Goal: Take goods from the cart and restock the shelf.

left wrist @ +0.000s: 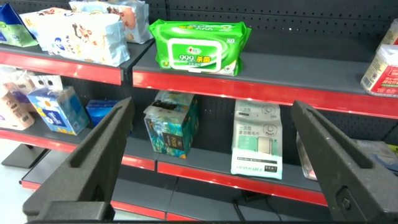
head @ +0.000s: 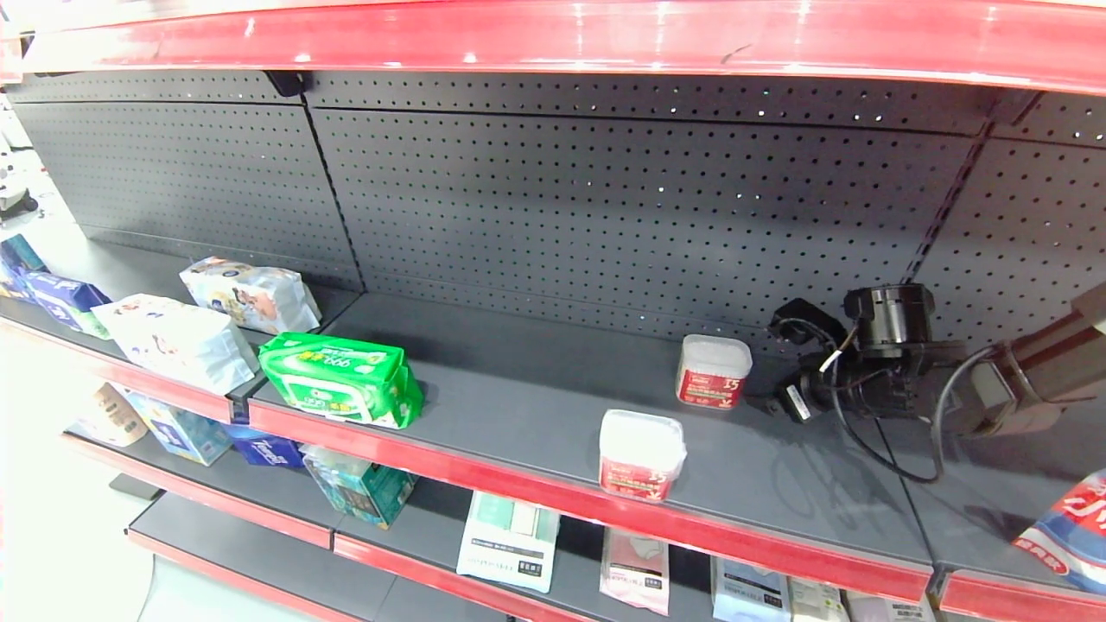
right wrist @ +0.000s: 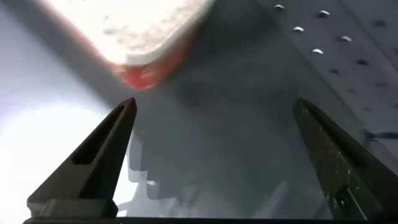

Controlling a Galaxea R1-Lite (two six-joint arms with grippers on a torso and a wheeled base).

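Observation:
The grey shelf (head: 536, 406) with a red front edge holds a green wipes pack (head: 341, 378) (left wrist: 198, 46) at the left and two white tubs with red labels. One tub (head: 641, 453) (left wrist: 382, 67) stands at the front edge; the other tub (head: 713, 371) (right wrist: 146, 37) stands farther back. My right gripper (head: 785, 361) (right wrist: 214, 109) hovers low over the shelf just right of the rear tub, open, with nothing between its fingers. In the left wrist view my left gripper (left wrist: 212, 106) is open and empty, in front of the shelves below the wipes pack.
Tissue packs (head: 177, 341) (left wrist: 81, 31) and blue packs (head: 60, 298) sit on the shelf section to the left. A red and blue bag (head: 1067, 527) lies at the far right. The perforated back panel (head: 648, 199) stands behind; boxes (left wrist: 171, 124) fill the lower shelf.

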